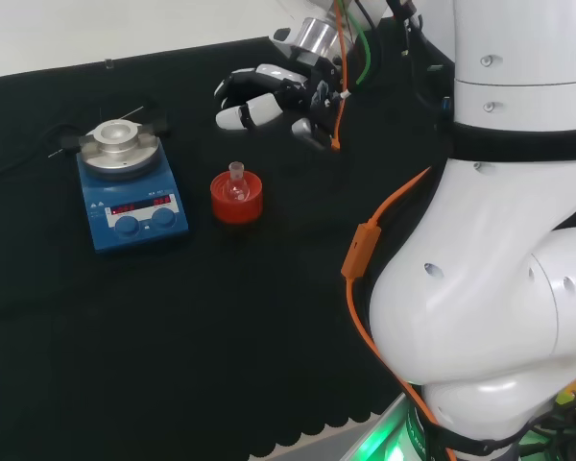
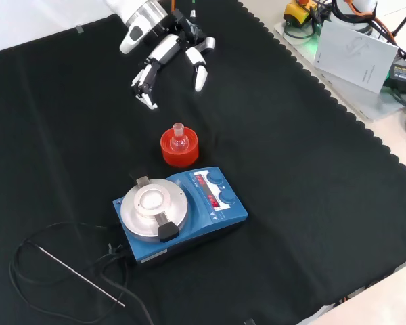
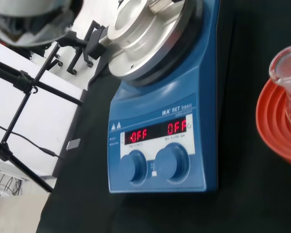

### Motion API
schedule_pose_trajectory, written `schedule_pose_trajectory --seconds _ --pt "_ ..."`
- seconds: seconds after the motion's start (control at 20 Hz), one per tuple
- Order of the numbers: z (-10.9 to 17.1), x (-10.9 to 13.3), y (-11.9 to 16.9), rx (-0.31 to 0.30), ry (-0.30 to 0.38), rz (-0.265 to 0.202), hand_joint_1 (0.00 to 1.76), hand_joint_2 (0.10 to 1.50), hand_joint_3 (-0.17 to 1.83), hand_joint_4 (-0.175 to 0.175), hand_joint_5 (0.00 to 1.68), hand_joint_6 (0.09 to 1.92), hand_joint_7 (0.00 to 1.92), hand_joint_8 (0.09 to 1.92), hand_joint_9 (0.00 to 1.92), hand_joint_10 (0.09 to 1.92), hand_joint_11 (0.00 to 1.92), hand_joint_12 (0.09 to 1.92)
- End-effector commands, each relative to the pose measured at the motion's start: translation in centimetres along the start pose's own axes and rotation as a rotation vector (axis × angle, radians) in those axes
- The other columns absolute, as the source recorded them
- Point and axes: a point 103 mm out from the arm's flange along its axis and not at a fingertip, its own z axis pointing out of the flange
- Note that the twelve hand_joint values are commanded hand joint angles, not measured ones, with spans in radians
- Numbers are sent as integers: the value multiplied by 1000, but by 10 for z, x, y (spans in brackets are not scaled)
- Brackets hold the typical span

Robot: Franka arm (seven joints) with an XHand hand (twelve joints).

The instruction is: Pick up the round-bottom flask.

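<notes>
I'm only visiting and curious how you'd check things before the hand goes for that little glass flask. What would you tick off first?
1. Round-bottom flask upright on its red ribbed stand: ok.
2. Flask neck free of anything on top: ok.
3. Hand holding nothing, fingers relaxed: ok.
4. Bare cloth between hand and flask: ok.
5. Hand lined up over the flask: not ok; in the front view it hangs above the cloth, farther back than the stand.
6. Blue hotplate stirrer apart from the stand: ok, though it stands near, so approach from the hand's side seems wiser.
</notes>
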Motion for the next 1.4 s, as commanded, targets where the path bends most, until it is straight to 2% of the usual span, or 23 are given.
schedule_pose_trajectory --seconds 0.05,0.25,0.5,0.65,0.7,1.15,1.4 --pt "-4 -6 9 -31 1 0 838 393 831 -165 202 874 447 985 423 990 85 1534" --pt "-1 -13 16 -37 5 9 840 392 832 -165 205 876 448 983 420 985 82 1532" --pt "5 -16 16 25 -140 49 841 390 833 -165 205 876 430 976 398 978 65 1529" --pt "8 -16 17 46 -192 64 845 388 833 -164 207 876 426 976 399 982 70 1533" --pt "9 -16 17 51 -213 65 847 386 833 -164 207 877 426 977 404 984 84 1535" --pt "29 -13 15 62 -258 49 873 370 847 -175 261 920 542 982 555 970 329 1452" --pt "43 -16 14 111 -325 58 881 365 851 -175 284 951 593 980 621 957 395 1424"
